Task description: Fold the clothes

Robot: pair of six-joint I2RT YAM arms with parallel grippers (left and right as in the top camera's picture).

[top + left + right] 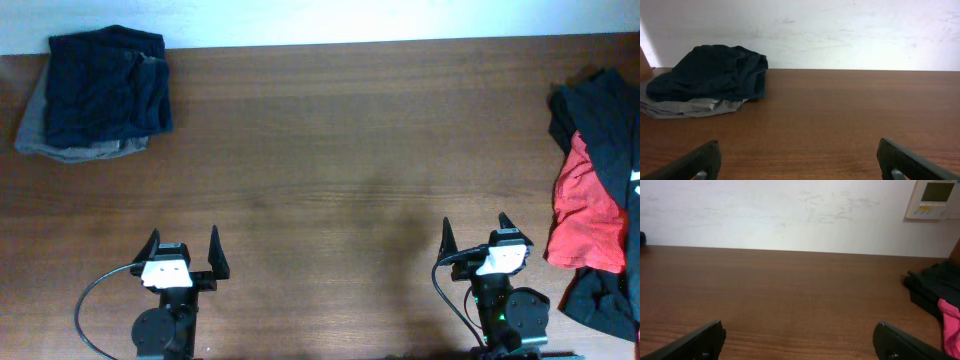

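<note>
Clothes sit at both ends of the table (330,150). Far left is a tidy stack: one navy garment (108,82) folded on top of one grey garment (45,140), apparently parked clear of the working area. Along the front edge, the left gripper (184,238) and the right gripper (475,224) both stand with fingers spread, holding nothing, likely ready for a fresh piece. Far right lies the unfolded heap (600,300): one red garment (585,215) tangled in black cloth (600,110). I cannot tell how many black pieces there are.
</note>
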